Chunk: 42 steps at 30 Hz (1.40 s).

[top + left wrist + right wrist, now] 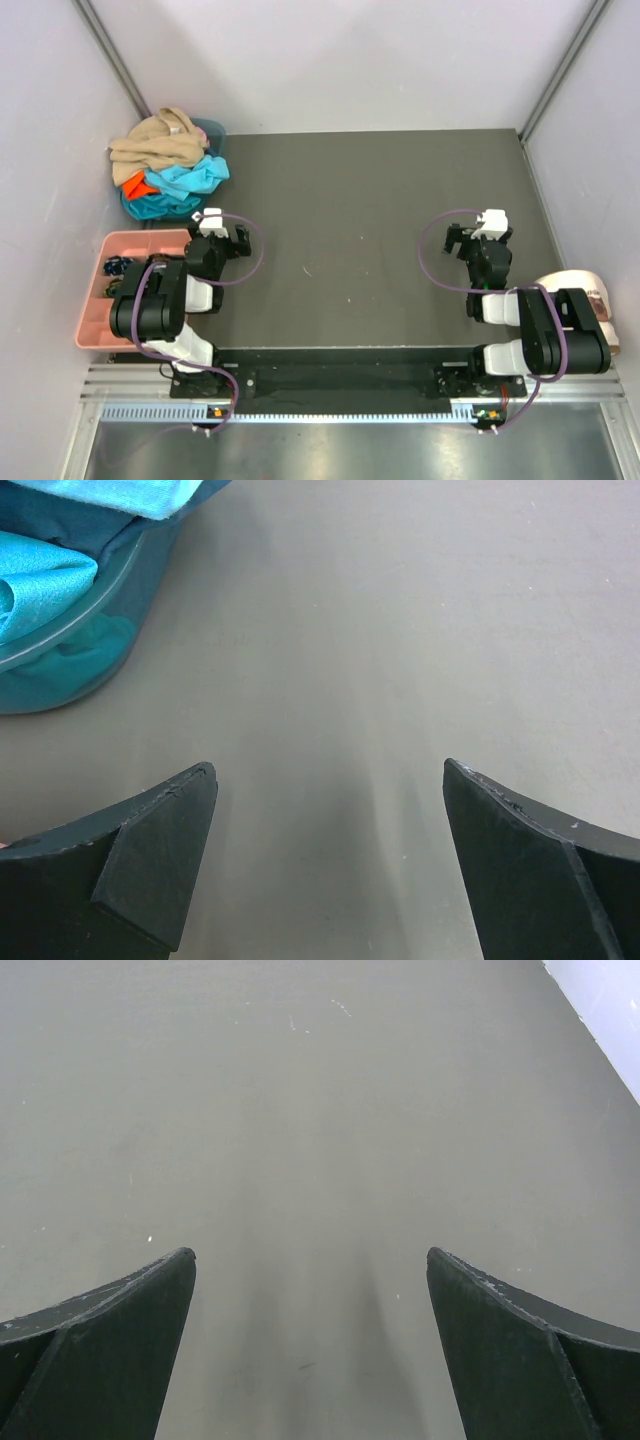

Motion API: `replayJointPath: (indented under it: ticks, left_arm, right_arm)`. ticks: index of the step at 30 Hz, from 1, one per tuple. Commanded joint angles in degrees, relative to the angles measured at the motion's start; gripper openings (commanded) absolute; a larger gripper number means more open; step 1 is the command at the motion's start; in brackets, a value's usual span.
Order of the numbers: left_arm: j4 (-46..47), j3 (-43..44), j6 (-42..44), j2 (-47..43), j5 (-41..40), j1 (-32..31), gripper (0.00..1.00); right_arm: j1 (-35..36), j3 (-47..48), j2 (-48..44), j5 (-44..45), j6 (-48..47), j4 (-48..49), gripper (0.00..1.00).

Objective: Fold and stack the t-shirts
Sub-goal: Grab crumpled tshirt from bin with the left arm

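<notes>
The unfolded t-shirts lie in a crumpled heap at the table's far left corner: a tan one [160, 145] on top, a turquoise one [188, 178] under it and a bit of orange [132, 184] at the side. They sit in a teal basket [212, 131]. My left gripper [218, 226] hovers just in front of that heap, open and empty. Its wrist view shows its wide-apart fingertips [330, 770] over bare table, with the basket [105, 615] and turquoise cloth [40, 590] at upper left. My right gripper [480, 232] [310, 1252] is open over bare table on the right.
A pink compartment tray [95, 335] holding small dark items sits at the left edge beside the left arm. A stack of folded cream t-shirts rests at the right edge by the right arm. Pale walls enclose the dark table [350, 200] on three sides.
</notes>
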Motion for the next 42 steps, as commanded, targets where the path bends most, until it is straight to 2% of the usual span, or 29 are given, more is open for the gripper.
replayJointPath:
  ticks: [1, 4, 12, 15, 16, 17, 23, 29, 32, 36, 39, 42]
  left_arm:
    - [1.9, 0.9, -0.1, 0.1, 0.2, 0.2, 0.99]
    - [1.8, 1.0, -0.3, 0.0, -1.3, 0.0, 0.99]
    - [-5.8, 1.8, -5.4, -6.7, -16.1, -0.4, 0.99]
    - [-15.8, 5.0, -8.9, -9.1, -19.7, -0.5, 0.99]
    - [-23.5, 6.7, -10.8, -9.2, -21.4, -0.5, 0.99]
    - [-26.9, 9.5, -13.2, -8.8, -21.8, -0.5, 0.99]
    - [-34.7, 14.1, -16.1, -9.0, -30.1, -0.6, 0.99]
    - [-38.4, 18.3, -16.9, -7.1, -29.9, -0.5, 0.99]
    - [-38.6, 20.0, -16.3, -6.7, -25.4, -0.3, 0.99]
    - [-41.6, 23.8, -21.1, -3.4, -28.3, -0.2, 0.99]
    - [-43.5, 26.5, -21.8, -0.8, -23.9, 0.0, 0.99]
    - [-46.2, 30.2, -19.9, 0.4, -17.3, 0.0, 0.99]
  right_arm:
    - [0.1, 0.8, -0.3, -0.9, -0.2, 3.3, 0.99]
    - [0.1, 0.9, -0.3, -0.9, -0.2, 3.2, 0.99]
    - [0.1, 0.8, -0.3, -0.9, -0.3, 3.3, 0.99]
    - [0.2, 0.9, -0.3, -1.0, -0.3, 3.3, 0.99]
    - [0.1, 0.9, -0.3, -1.0, -0.2, 3.2, 0.99]
    - [0.1, 0.8, -0.3, -1.0, -0.2, 3.3, 0.99]
    - [-0.3, 1.2, -0.3, -1.8, 0.1, 2.5, 0.99]
    - [-0.4, 1.1, -0.3, -1.9, 0.2, 2.5, 0.99]
    - [-0.4, 1.1, -0.3, -1.9, 0.1, 2.5, 0.99]
    - [-0.5, 1.0, -0.3, -1.9, 0.1, 2.7, 0.99]
    - [-0.4, 1.1, -0.3, -1.8, 0.0, 2.7, 0.99]
    - [0.7, 1.6, -1.8, 5.4, 1.2, 0.4, 0.99]
